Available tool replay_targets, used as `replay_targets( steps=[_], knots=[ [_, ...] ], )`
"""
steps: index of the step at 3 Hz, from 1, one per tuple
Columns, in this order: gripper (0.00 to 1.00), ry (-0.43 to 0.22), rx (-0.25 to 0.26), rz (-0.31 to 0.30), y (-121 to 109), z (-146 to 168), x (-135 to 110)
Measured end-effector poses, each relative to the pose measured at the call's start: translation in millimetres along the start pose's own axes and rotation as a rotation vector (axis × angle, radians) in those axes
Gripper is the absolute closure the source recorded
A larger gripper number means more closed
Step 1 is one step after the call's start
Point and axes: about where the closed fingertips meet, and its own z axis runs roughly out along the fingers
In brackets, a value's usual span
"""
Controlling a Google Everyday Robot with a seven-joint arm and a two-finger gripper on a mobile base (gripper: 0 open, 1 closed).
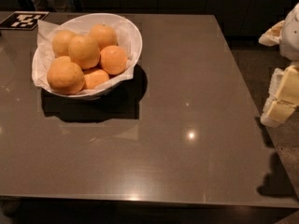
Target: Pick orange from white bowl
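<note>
The orange (84, 51) sat among 6 in the white bowl (135, 34).
The gripper (282, 99) hung beside the table (187, 101), well apart; it was open and empty.

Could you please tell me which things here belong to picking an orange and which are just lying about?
Job: orange atop the pile; white bowl holding it; end effector, at the right edge beside the table.
Lying about: black-and-white marker card at the table's far left corner; paper lining the bowl.
</note>
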Motion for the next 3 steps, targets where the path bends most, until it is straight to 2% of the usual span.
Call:
replay_targets(
  steps=[1,2,3],
  knots=[
    [0.00,0.000,0.000,0.000,0,0,0],
    [0.00,-0.015,0.000,-0.022,-3,-3,-10],
    [0.00,-0.013,0.003,-0.102,-15,-11,-42]
  ],
)
